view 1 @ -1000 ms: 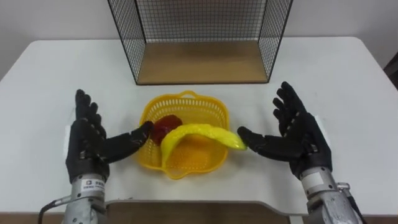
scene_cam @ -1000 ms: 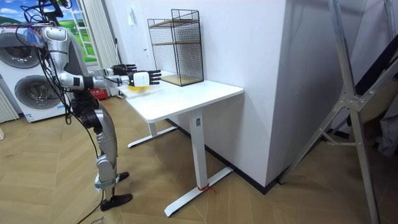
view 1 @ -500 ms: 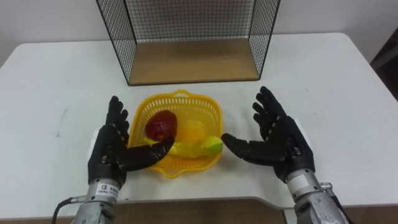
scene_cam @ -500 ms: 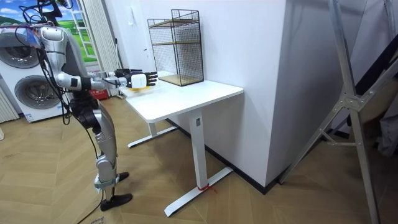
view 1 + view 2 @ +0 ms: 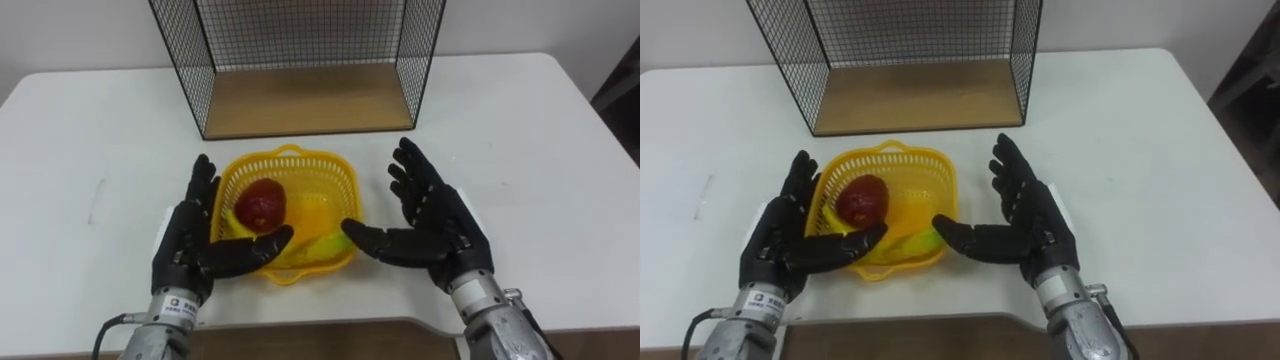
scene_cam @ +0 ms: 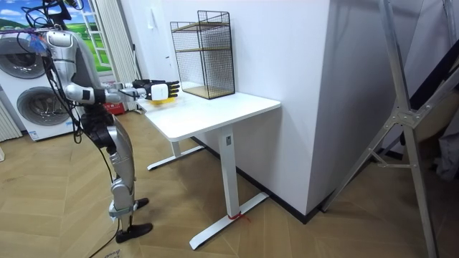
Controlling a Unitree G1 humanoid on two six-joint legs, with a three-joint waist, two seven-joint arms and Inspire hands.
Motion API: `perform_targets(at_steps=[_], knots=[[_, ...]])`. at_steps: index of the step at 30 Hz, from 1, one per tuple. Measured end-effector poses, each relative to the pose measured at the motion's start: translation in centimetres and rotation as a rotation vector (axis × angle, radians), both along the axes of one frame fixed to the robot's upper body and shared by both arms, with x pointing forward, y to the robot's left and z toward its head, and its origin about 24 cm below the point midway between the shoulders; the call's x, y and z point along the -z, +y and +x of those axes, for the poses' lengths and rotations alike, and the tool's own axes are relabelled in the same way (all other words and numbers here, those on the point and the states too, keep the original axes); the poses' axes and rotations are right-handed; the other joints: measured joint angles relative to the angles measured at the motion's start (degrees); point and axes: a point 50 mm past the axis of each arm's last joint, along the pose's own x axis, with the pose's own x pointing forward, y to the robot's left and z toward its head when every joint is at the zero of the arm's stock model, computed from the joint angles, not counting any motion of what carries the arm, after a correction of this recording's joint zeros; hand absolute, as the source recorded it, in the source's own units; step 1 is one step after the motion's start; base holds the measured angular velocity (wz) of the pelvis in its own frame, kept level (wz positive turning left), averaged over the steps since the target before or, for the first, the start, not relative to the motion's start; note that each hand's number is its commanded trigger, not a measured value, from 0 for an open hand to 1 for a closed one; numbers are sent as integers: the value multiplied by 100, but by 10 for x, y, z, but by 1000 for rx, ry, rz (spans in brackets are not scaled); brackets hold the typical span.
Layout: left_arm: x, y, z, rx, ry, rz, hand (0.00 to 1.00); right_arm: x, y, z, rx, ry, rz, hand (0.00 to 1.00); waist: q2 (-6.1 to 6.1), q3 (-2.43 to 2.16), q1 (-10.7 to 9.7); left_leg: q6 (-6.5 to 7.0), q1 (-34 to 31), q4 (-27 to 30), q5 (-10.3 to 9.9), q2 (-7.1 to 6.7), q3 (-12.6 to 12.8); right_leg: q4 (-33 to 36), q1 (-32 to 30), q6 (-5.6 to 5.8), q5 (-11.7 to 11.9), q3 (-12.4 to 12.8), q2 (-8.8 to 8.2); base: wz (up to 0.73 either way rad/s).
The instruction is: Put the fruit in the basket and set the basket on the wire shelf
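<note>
Left eye view: the wire shelf (image 5: pixel 300 40) is cut off by the upper edge; its lowest bay with a wooden board (image 5: pixel 305 100) is seen at the far side of the white table (image 5: pixel 520 130). Just in front of it the yellow basket (image 5: pixel 322 178) is set on the table, with a red fruit (image 5: pixel 262 203) lying in it. A banana (image 5: pixel 318 242) is also inside, largely hidden by the near wall and the thumbs. The left hand (image 5: pixel 188 240) is held along the basket's left side and the right hand (image 5: pixel 437 225) beside its right. Both are released, with fingers straight and thumbs pointed toward each other across the near rim; whether the basket is touched cannot be told. Right eye view: the banana's greenish end is seen between the two thumbs. Room view: the robot is seen standing at the table's end on the room view's left, arms stretched forward, a washing machine (image 6: pixel 32 93) behind it; the basket's contents cannot be made out there.
</note>
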Motion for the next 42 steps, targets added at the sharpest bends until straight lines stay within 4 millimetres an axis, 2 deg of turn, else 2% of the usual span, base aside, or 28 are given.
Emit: perform_targets(at_steps=[5,15,20,24,26,29,33,36,40,42], knots=[[0,-4,-1,26,-2,-22,0,0,0,0,0,0,1,0,-30,17,5,-1,68,-82,1,-2,10,-19,54,1,-1,1,0,0],[0,-9,1,49,-2,-80,0,1,19,2,-49,8,76,0,-50,19,-8,-2,65,-55,2,0,-15,-23,44,1,0,-3,-2,0],[0,-11,2,36,4,-130,0,10,21,1,-53,42,99,0,-62,19,5,-2,65,-55,2,1,-10,-9,35,0,0,-2,-3,0],[0,-16,3,27,5,-142,0,16,22,4,-46,52,116,0,-88,9,-4,-1,61,-71,2,0,-11,-5,31,1,0,-6,-5,0],[0,-18,3,17,8,-147,0,19,23,6,-41,59,129,0,-125,-24,-8,-2,42,-71,2,0,-12,-6,-9,0,0,-7,-4,0],[0,-20,4,9,14,-149,0,20,25,7,-40,63,139,0,-166,-50,-8,-2,35,-62,2,-1,-9,-6,-13,0,0,-8,-4,0],[0,-22,4,4,15,-151,0,21,26,6,-37,66,145,0,-176,-53,-12,-1,38,-51,2,-2,-10,-5,-6,0,0,-7,-4,0],[-1,-24,5,-10,17,-160,0,21,26,6,-38,66,146,0,-169,-48,-12,-1,41,-56,2,0,-12,-5,13,0,0,-9,-4,0],[-4,-28,10,-32,10,-189,0,21,29,12,-26,71,184,0,-181,22,-28,-1,47,-60,1,1,-8,-8,66,-1,1,-20,-2,0],[-5,-30,12,-42,7,-197,0,21,32,15,-26,70,191,0,-182,23,-40,-1,35,-51,1,0,-8,-8,64,-2,2,-22,-2,0]])
